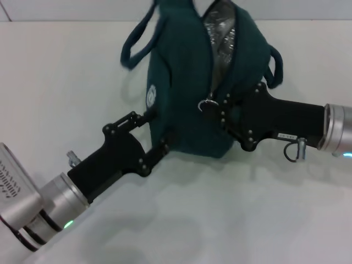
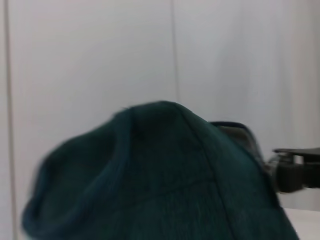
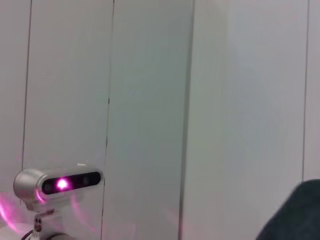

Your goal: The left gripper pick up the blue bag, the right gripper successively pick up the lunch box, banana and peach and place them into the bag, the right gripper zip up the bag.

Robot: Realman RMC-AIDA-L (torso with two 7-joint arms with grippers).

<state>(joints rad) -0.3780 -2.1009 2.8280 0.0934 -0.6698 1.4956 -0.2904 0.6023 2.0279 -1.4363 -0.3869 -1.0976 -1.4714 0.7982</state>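
The blue bag (image 1: 190,88) stands upright on the white surface (image 1: 66,77), and it is my landmark for everything else. No lunch box, banana or peach lies anywhere around it, so I judge they are already inside, though the opening shows me only silver lining (image 1: 220,33). What is left is the zip: the mouth gapes at the top of the bag, and the metal ring pull (image 1: 207,104) hangs partway down its front, so the closing is not finished.

My left claw (image 1: 157,137) comes in low at the bag's near left corner. Its fingers reach against the fabric there, one beside the white logo (image 1: 151,94), and I judge they are still closing on a fold of the cloth to steady the bag, though the fingertips themselves are hidden.

My right claw (image 1: 228,113) presses in from the bag's other side, just beside the ring pull. Its fingertips are lost against the dark fabric, so I cannot tell whether it has the pull.
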